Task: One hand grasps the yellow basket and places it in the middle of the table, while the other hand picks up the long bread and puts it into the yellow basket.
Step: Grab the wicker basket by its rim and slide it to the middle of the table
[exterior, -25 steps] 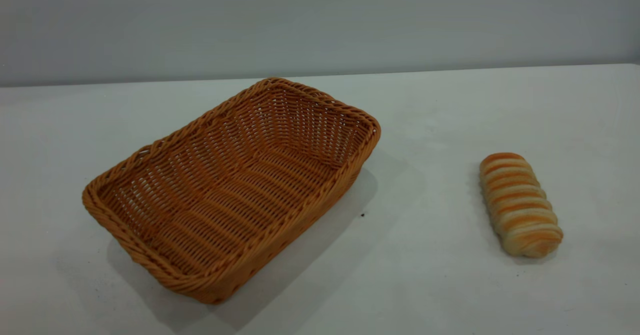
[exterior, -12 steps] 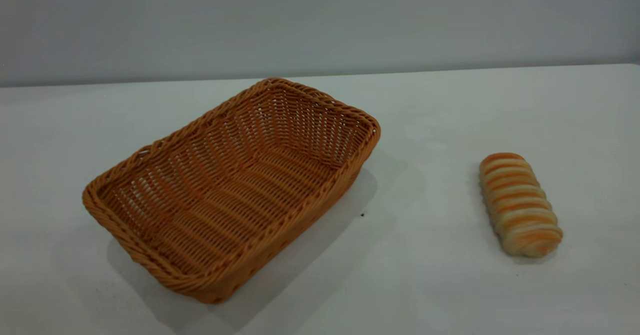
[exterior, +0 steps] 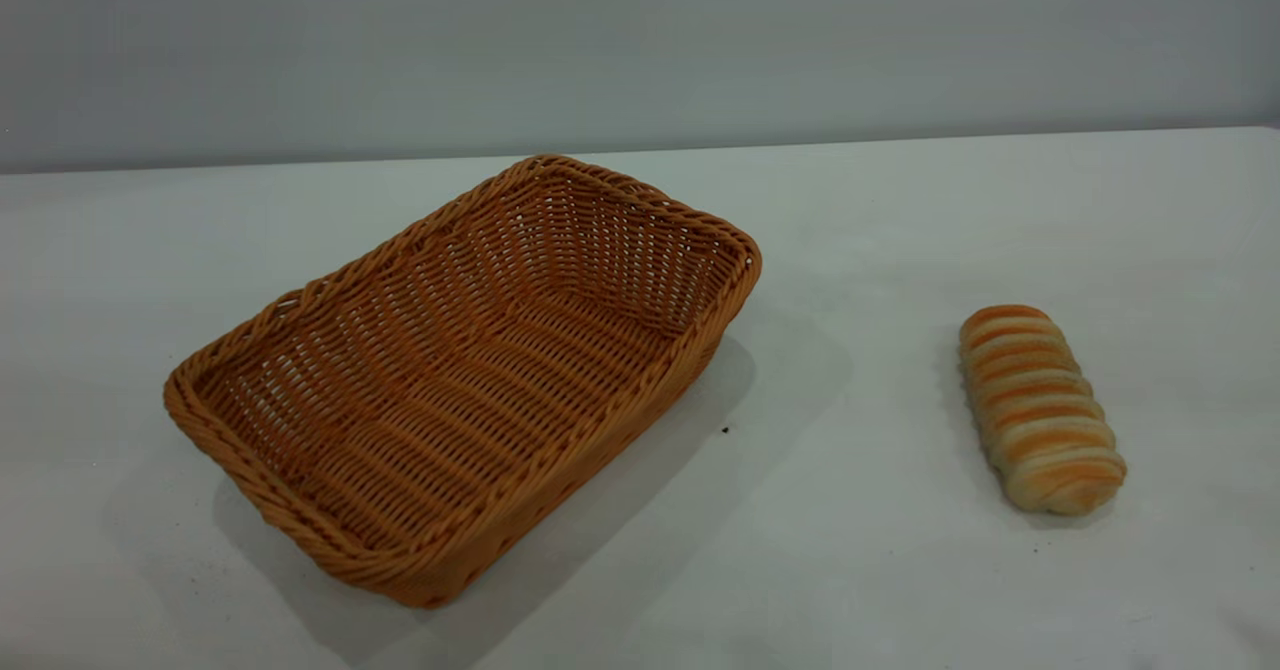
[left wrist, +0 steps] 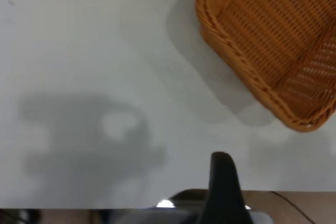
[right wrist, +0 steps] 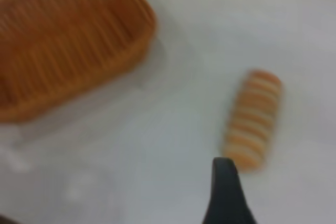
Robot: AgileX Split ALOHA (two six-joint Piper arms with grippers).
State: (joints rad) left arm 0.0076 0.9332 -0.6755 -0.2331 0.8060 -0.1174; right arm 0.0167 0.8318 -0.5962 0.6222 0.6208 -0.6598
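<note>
On the table [exterior: 880, 570]: yellow basket [exterior: 460, 380] sat left, empty
Long bread [exterior: 1040, 410]: lay well apart, right
Left gripper [left wrist: 224, 182]: above table; jaw state unclear
Right gripper [right wrist: 227, 192]: near bread; jaw state unclear

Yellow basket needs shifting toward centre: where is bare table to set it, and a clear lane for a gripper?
Bare table lies between the yellow basket and the long bread. Open strips run behind both and along the near edge. Nothing looks crowded.

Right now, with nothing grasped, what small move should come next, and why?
Probably lower the left gripper toward the basket's near rim: the basket sits empty, left of the table's middle, and the bread lies apart at the right, untouched.
</note>
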